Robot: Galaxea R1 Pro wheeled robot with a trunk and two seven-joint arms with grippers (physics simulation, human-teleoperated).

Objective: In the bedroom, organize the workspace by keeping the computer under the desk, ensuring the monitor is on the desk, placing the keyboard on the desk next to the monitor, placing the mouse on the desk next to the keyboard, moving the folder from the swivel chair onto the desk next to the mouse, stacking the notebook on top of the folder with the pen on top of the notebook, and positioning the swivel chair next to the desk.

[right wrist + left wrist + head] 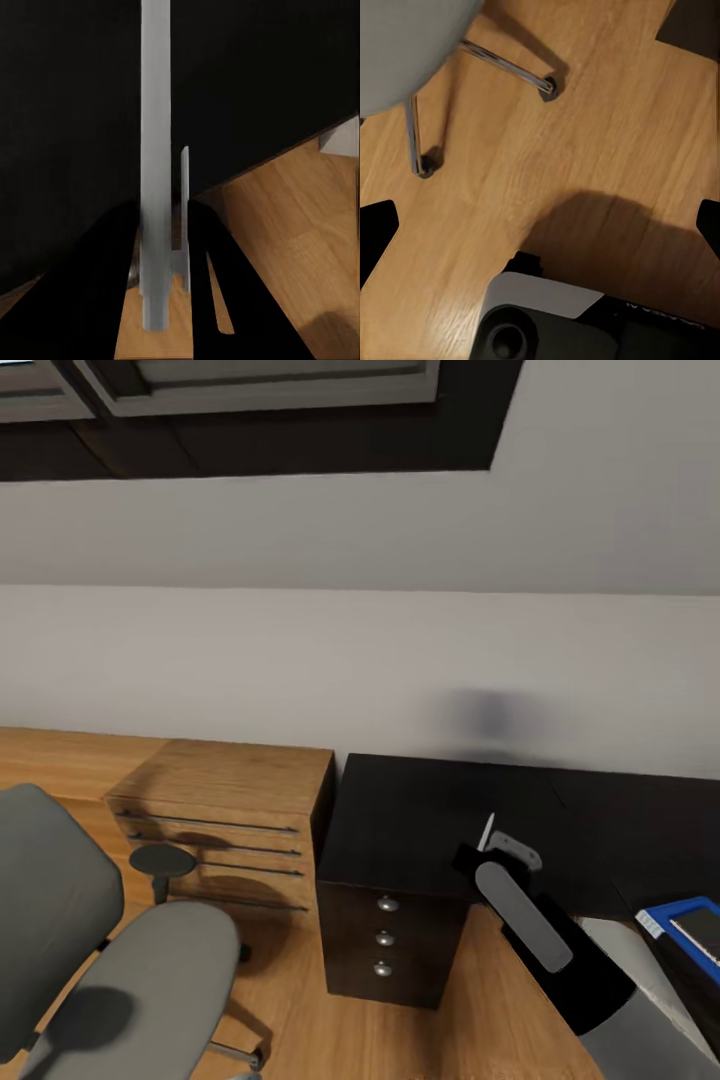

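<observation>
While pinching the thin white pen, right gripper over the glossy black desk.

Head view downward (wrists nearer) over desk

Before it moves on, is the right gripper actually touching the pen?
Touching. The right wrist view shows the right gripper with its dark fingers pressed against both sides of the pen.

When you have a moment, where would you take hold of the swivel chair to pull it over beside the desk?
I would grip the black armrest, coming from the side facing the wooden drawer chest. Its flat oval pad stands on a thin post clear of the grey seat, so fingers could close over its edge. The backrest looks too broad and rounded to pinch.
</observation>
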